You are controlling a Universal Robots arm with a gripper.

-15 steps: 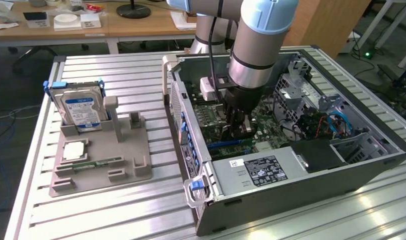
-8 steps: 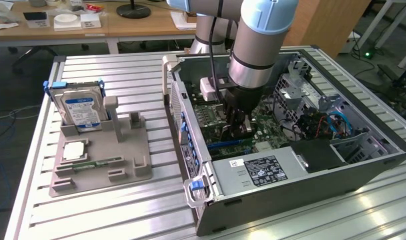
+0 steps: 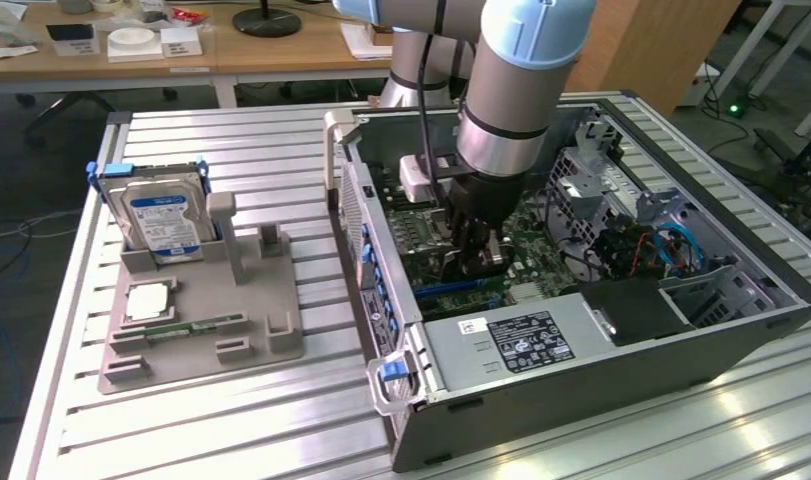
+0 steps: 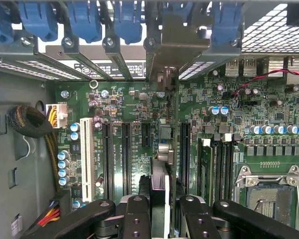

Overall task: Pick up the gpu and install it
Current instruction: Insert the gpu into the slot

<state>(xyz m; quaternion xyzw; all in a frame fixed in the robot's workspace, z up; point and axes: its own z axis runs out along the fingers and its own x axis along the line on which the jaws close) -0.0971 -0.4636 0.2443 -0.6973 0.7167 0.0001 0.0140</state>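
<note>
Inside the open computer case (image 3: 725,330): one pincer (image 3: 475,262) lowered among the boards, jaws narrowed onto one gpu (image 4: 160,199), held edge-on and upright between the two black fingers (image 4: 135,219). In the wrist view, card seen from above as a thin strip running toward the case's rear wall, its metal bracket (image 4: 162,64) standing at the row of slot covers; card directly over the green motherboard (image 4: 139,114), in line with the long black expansion slots (image 4: 125,157). Cannot tell whether its lower edge is seated in a slot.

One arm (image 3: 512,90), grey and pale blue, dropping almost straight down into the case from above, wrist vertical, a cable running down its side.

Around the card: six blue slot latches (image 4: 84,20) along the rear wall, one white slot (image 4: 86,159) beside the black ones, one empty processor socket (image 4: 269,191), memory slots (image 4: 219,159) between socket and card, one bundle of yellow and black wires (image 4: 32,122) at the case wall. One labelled power supply (image 3: 525,340) at the near end of the case.

On the slatted table (image 3: 218,430), toward the exterior view's left and well apart from the case: one grey holder tray (image 3: 198,340) carrying one upright blue-labelled hard drive (image 3: 162,222), one flat square chip (image 3: 148,301) and one narrow green memory stick (image 3: 192,327).
</note>
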